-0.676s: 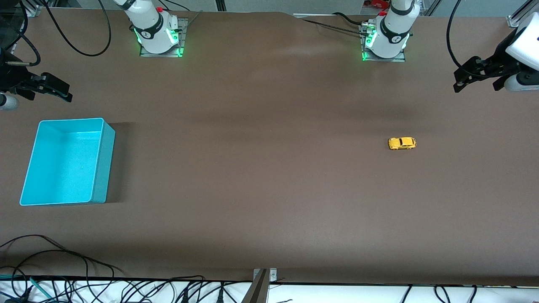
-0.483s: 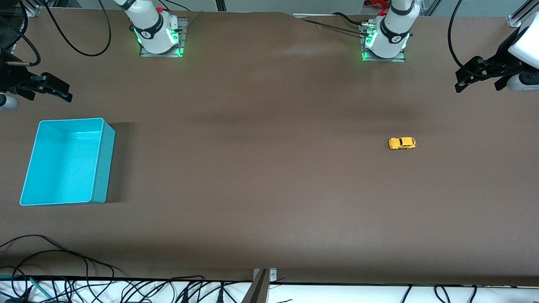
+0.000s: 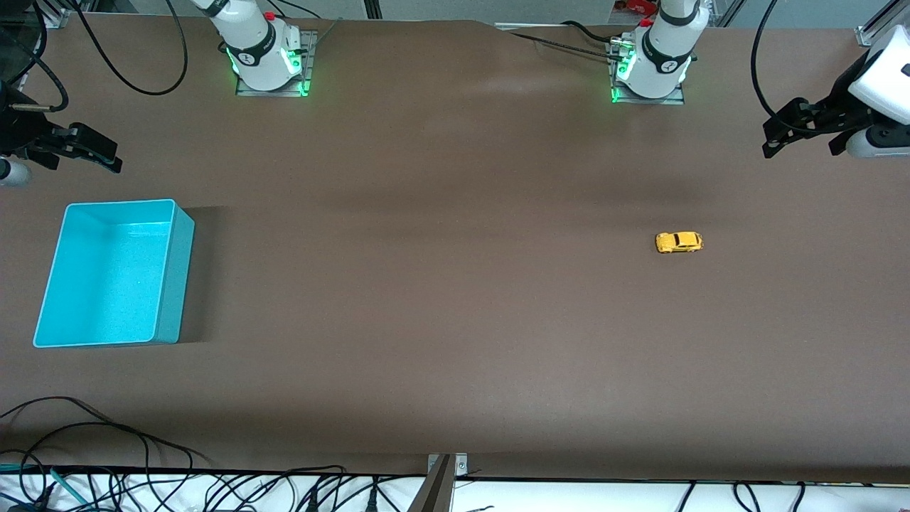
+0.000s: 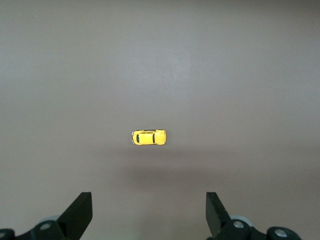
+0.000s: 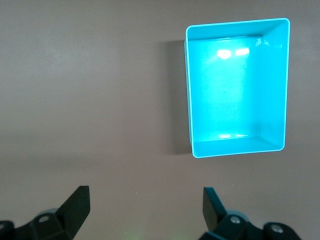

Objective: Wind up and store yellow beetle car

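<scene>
The yellow beetle car [image 3: 679,242] stands on the brown table toward the left arm's end, alone and untouched. It also shows in the left wrist view [image 4: 148,137]. My left gripper [image 3: 802,144] hangs open and empty in the air at the table's edge on the left arm's end, well apart from the car; in its wrist view [image 4: 148,215] the jaws stand wide apart. The turquoise bin [image 3: 178,284] sits empty at the right arm's end. My right gripper [image 3: 80,161] is open and empty in the air beside the bin, which shows in its wrist view [image 5: 235,148].
The two arm bases [image 3: 264,57] [image 3: 654,60] stand along the table's edge farthest from the front camera. Loose black cables [image 3: 106,455] lie along the edge nearest to it. Bare brown table lies between the car and the bin.
My left gripper has shifted slightly in the air at its end of the table. The car, the bin and the right arm have not moved.
</scene>
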